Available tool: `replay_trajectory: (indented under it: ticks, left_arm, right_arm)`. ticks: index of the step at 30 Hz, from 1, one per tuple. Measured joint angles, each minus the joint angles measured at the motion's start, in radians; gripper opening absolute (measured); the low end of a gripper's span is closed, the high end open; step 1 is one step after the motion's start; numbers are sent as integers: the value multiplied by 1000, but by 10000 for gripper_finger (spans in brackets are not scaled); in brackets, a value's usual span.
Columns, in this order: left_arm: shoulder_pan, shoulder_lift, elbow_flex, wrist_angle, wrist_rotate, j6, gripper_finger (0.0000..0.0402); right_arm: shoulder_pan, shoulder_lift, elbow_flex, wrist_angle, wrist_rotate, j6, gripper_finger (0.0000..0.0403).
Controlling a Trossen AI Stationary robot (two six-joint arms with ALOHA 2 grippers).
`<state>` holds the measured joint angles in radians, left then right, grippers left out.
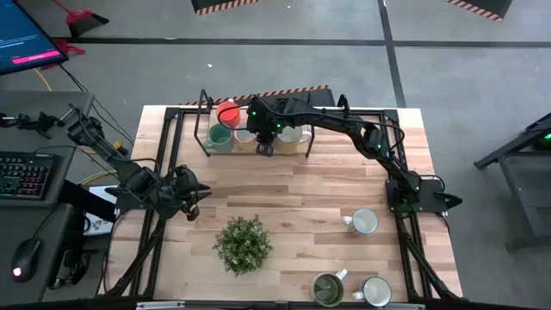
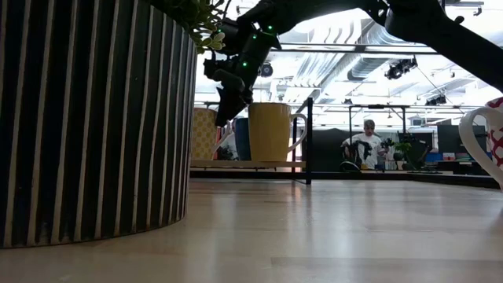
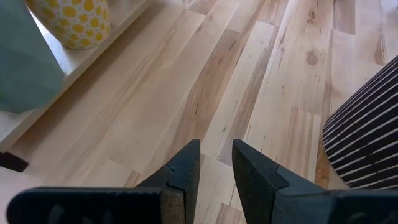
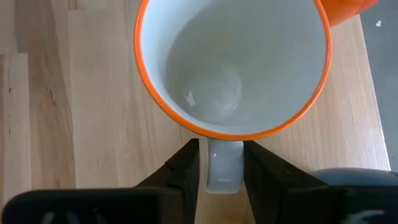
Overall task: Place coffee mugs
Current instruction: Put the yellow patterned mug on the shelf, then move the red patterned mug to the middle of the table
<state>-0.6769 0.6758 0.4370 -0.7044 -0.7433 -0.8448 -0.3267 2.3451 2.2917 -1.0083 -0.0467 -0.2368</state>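
Several coffee mugs stand on a low wooden shelf [image 1: 258, 148] at the table's far side, among them an orange one [image 1: 227, 112] and a teal one [image 1: 220, 136]. My right gripper [image 4: 222, 168] hangs open over a white mug with an orange rim [image 4: 233, 62], which stands upright on the shelf. Its fingers flank the mug's handle [image 4: 224, 165] with narrow gaps. Two white mugs [image 1: 365, 221] [image 1: 376, 293] and an olive-green mug [image 1: 327, 288] stand on the table at the near right. My left gripper [image 3: 216, 168] waits open at the table's left, holding nothing.
A bushy potted plant [image 1: 243, 244] in a striped pot [image 2: 94, 118] stands near the front middle of the table. A black frame [image 1: 200, 120] rises around the shelf. Bare wood lies between the shelf and the plant. A person sits far off in the room [image 2: 365, 145].
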Motion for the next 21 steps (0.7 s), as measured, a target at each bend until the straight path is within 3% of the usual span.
replay_trajectory:
  ticks: [7,13,21]
  left_arm:
    - [0,0,0,0,0,0,81]
    - [0,0,0,-3,0,1,81]
    - [0,0,0,-5,0,2,81]
  right_arm:
    - [1,-1,65,-65,-1,0,108]
    - [20,-28,60,-93,-78,19,108]
    - [80,-98,64,-217,-79,24,108]
